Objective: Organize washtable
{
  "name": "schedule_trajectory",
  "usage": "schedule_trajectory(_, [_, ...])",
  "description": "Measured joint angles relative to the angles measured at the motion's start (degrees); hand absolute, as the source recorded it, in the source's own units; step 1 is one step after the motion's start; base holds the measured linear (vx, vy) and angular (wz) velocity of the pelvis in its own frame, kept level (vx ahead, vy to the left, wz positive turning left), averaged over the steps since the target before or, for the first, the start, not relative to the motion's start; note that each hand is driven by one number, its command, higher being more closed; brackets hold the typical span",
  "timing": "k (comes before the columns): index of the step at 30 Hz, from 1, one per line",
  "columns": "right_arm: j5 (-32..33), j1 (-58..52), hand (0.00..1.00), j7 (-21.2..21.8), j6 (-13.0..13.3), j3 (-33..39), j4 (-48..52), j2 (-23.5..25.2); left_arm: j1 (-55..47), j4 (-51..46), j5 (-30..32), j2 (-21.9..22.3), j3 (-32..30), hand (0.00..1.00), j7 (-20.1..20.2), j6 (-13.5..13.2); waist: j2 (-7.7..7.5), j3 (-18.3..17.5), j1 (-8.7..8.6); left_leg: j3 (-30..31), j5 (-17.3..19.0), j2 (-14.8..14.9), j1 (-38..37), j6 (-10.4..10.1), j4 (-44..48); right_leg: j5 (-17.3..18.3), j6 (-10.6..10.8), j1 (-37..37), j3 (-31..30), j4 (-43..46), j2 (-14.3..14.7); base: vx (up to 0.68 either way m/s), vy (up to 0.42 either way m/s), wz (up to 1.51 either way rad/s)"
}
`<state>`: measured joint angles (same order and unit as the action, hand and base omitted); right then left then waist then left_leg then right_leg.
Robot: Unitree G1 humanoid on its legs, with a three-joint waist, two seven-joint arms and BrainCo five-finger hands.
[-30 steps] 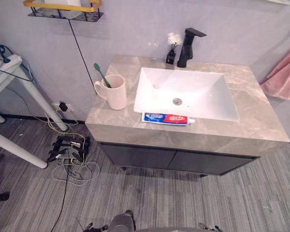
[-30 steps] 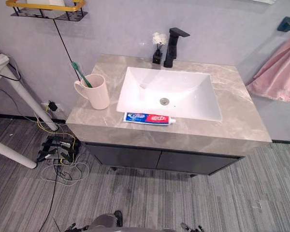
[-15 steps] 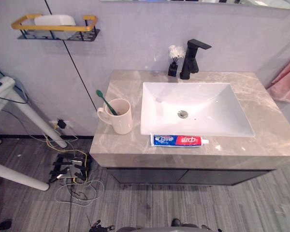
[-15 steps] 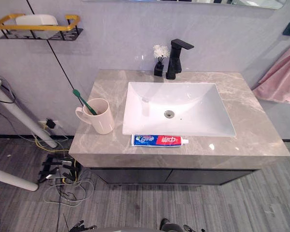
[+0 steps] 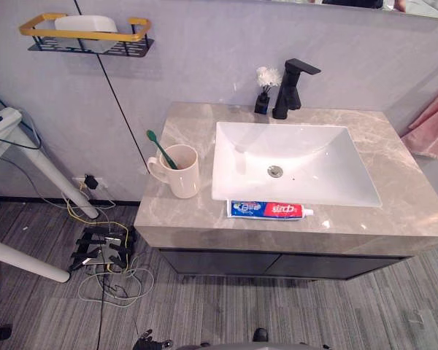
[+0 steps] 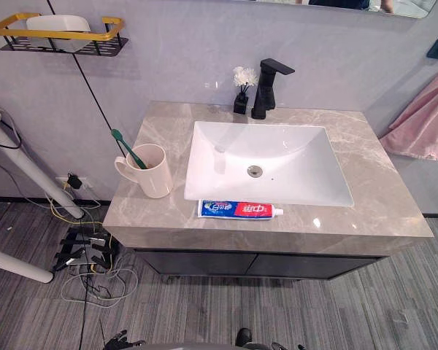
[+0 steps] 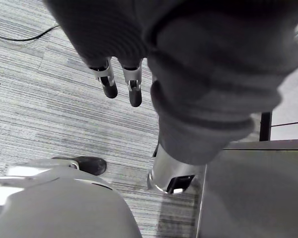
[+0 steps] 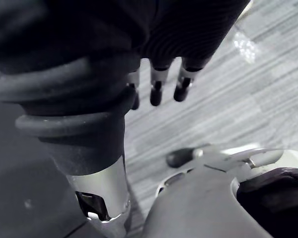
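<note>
Left eye view shows toothpaste [image 5: 270, 210] on countertop [image 5: 398, 200]; left hand [image 7: 133, 88] and right hand [image 8: 156, 87] hang straight-fingered, well away.

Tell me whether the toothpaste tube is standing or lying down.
Lying down: the toothpaste tube rests flat on the countertop along the front edge of the sink.

On the countertop [image 5: 412, 200], mug [image 5: 183, 175] blocks left, toothpaste tube [image 5: 269, 210] front.

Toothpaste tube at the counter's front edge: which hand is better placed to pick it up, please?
Probably right: the toothpaste tube lies right of the mug, cap pointing right. The left hand and right hand both hang open over the floor, so neither leads.
</note>
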<state>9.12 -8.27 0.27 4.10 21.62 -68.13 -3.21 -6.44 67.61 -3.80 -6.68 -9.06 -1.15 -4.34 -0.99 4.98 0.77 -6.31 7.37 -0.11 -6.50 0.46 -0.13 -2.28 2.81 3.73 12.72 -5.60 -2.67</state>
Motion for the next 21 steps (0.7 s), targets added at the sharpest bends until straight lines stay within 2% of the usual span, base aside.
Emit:
schedule_trajectory(3, [4.2, 0.0, 0.00, 0.1, 0.0, 1.9, 0.4, 0.0, 0.0, 0.1, 0.0, 0.2, -0.7, 0.00, 0.0, 0.0, -0.01, 0.0, -0.07, -0.2, 0.0, 0.1, 0.0, 0.0, -0.1, 0.0, 0.0, -0.1, -0.2, 0.0, 0.1, 0.00, 0.000, -0.02])
schedule_trajectory(6, [11.0, 0.0, 0.00, 0.0, 0.1, 10.7, 1.4, -1.0, -0.2, 0.1, 0.0, 0.2, -3.0, 0.00, 0.6, 0.0, 0.03, 0.0, -0.13, -0.3, 0.0, 0.2, -0.3, 0.0, -0.5, 0.0, 0.0, -0.2, -0.5, 0.0, 0.2, 0.00, 0.000, -0.03])
schedule_trajectory(8, [13.3, 0.1, 0.00, 0.0, 0.1, 16.8, 2.1, -3.5, -0.3, 0.0, 0.2, 0.3, -4.3, 0.00, 1.2, 0.0, -0.02, 0.0, -0.21, -0.3, 0.0, 0.1, -0.3, 0.0, -0.7, 0.0, 0.0, -0.2, -0.5, 0.0, 0.2, 0.00, 0.000, -0.02])
schedule_trajectory(10, [14.0, 0.6, 0.00, 0.0, 0.1, 23.3, 2.6, -8.6, -0.4, -0.1, 1.4, 0.3, -5.1, 0.00, 1.3, 0.0, -0.26, -0.2, -0.27, -0.8, 0.0, 0.1, -0.2, 0.0, -1.0, 0.0, 0.0, -0.7, -1.1, 0.0, 0.3, 0.00, -0.001, -0.11])
schedule_trajectory(13, [15.2, 0.9, 0.00, -0.2, 0.5, 28.4, 6.8, -12.2, -0.5, -0.1, 2.5, 0.2, -5.9, 0.00, 2.1, 0.0, -0.57, -0.3, -1.02, -1.2, 0.0, 0.1, -0.2, 0.0, -1.0, 0.0, 0.0, -1.2, -1.6, 0.0, 0.3, 0.01, -0.013, -0.12])
schedule_trajectory(16, [15.5, 1.7, 0.00, -1.6, 1.1, 32.0, 17.7, -15.2, -1.6, -0.3, 2.5, 0.3, -7.4, 0.00, 2.3, 0.0, -1.06, -1.0, -3.07, -1.2, 0.1, 0.1, 0.4, 0.0, -1.0, 0.0, 0.0, -2.1, -2.0, 0.0, 0.4, -0.01, -0.020, -0.07])
schedule_trajectory(19, [14.6, 1.8, 0.00, -4.2, 1.9, 32.1, 31.6, -16.2, -2.1, -1.1, 2.5, 0.4, -7.5, 0.00, 2.3, 0.0, -1.41, -1.3, -3.45, -1.2, 0.3, 0.2, 0.8, 0.0, -0.8, 0.0, 0.0, -2.2, -2.5, 0.0, 0.5, -0.03, -0.017, -0.08])
schedule_trajectory(20, [12.0, 2.4, 0.00, -6.0, 2.5, 31.7, 38.0, -17.1, -2.8, -2.1, 2.5, 0.5, -7.3, 0.00, 2.3, 0.0, -1.24, -2.0, -3.55, -1.3, 0.4, 0.2, 0.8, -0.1, -0.7, 0.0, 0.0, -2.3, -2.7, 0.0, 0.5, -0.03, -0.020, -0.07])
schedule_trajectory(21, [11.1, 2.7, 0.00, -6.7, 2.6, 31.5, 39.9, -17.7, -2.9, -2.4, 2.5, 0.5, -7.3, 0.00, 2.3, 0.0, -1.55, -2.2, -3.51, -1.2, 0.4, 0.2, 1.0, 0.0, -0.7, 0.0, 0.0, -2.4, -2.7, 0.0, 0.5, -0.02, -0.021, -0.06])
